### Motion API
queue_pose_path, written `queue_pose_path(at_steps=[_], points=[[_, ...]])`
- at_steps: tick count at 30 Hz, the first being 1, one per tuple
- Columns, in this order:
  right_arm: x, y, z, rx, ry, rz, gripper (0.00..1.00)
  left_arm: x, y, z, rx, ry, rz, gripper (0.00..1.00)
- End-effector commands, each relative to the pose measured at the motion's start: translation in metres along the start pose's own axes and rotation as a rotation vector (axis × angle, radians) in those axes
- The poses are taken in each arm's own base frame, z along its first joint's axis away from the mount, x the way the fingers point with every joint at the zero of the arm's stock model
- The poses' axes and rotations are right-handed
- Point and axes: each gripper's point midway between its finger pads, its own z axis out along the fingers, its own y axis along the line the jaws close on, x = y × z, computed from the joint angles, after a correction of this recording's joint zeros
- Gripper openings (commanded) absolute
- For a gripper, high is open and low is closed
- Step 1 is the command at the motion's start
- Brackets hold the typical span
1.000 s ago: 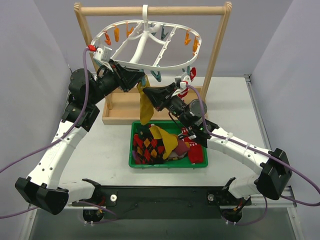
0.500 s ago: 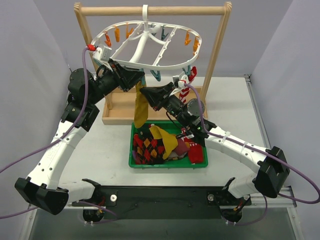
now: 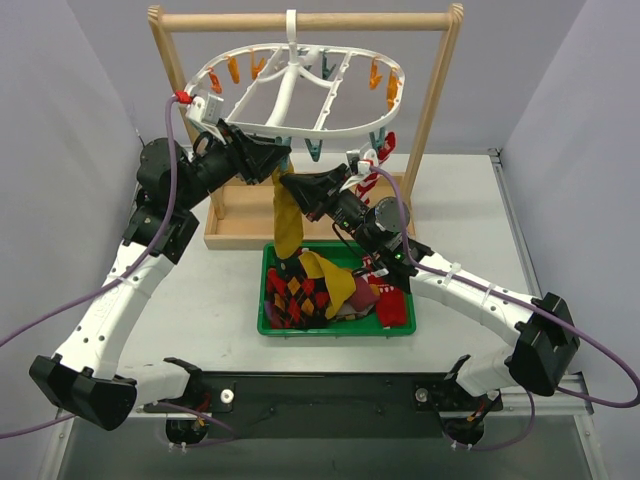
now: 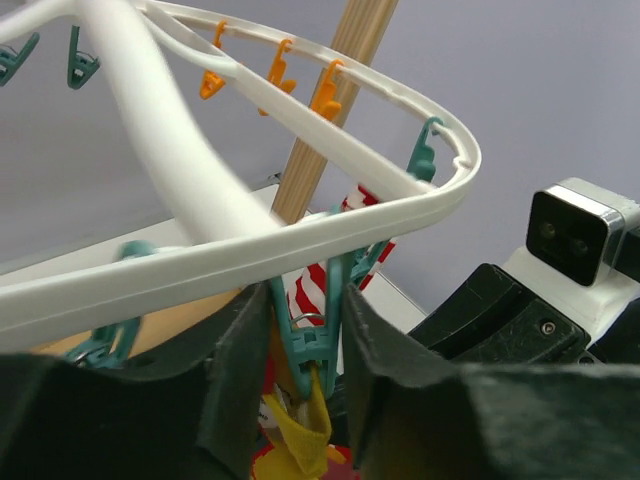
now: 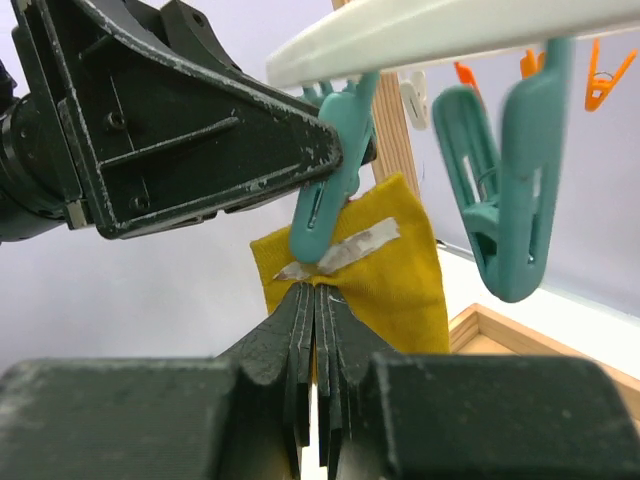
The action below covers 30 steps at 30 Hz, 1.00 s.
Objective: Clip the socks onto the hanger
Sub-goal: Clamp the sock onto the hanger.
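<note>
The white oval hanger (image 3: 330, 130) hangs from the wooden bar. My left gripper (image 3: 279, 160) is under its near rim (image 4: 250, 250), its fingers opening from the handles of a teal clip (image 4: 308, 340). The yellow sock (image 3: 288, 220) hangs below; its top edge sits in that clip's mouth (image 5: 325, 215). My right gripper (image 3: 291, 186) is shut on the yellow sock (image 5: 390, 270) just under the clip. A red-white striped sock (image 3: 381, 150) hangs clipped at the right of the rim. The diamond and red socks lie in the green bin (image 3: 335, 331).
The wooden rack (image 3: 300, 20) stands at the back with its base tray behind the bin. A free teal clip (image 5: 505, 190) hangs right beside my right fingers. Orange and teal clips dangle round the far rim (image 4: 300, 80).
My right gripper has barely moved and still holds the yellow sock, its top edge in the teal clip. The hanger's near rim has stayed at the same height. My left gripper has opened wider at the clip.
</note>
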Motion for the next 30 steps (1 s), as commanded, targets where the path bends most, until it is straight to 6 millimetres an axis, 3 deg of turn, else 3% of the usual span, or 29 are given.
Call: queue_pose_path(at_steps=[1, 7, 14, 21, 30], points=[[-0.064, 0.016, -0.002, -0.057, -0.186, 0.001, 0.00, -0.009, -0.020, -0.012, 0.064, -0.016, 0.023, 0.52], [-0.067, 0.006, -0.009, -0.029, -0.191, -0.002, 0.00, -0.008, -0.018, -0.022, 0.057, -0.015, 0.020, 0.55], [-0.070, -0.010, -0.027, 0.026, -0.178, -0.029, 0.00, -0.019, -0.020, -0.046, 0.051, -0.057, 0.027, 0.57], [-0.071, -0.015, -0.040, 0.037, -0.162, -0.041, 0.00, -0.026, 0.004, -0.054, -0.036, -0.099, 0.038, 0.56], [-0.076, -0.016, -0.048, 0.040, -0.160, -0.065, 0.00, -0.007, 0.025, -0.054, -0.082, -0.078, 0.039, 0.52]])
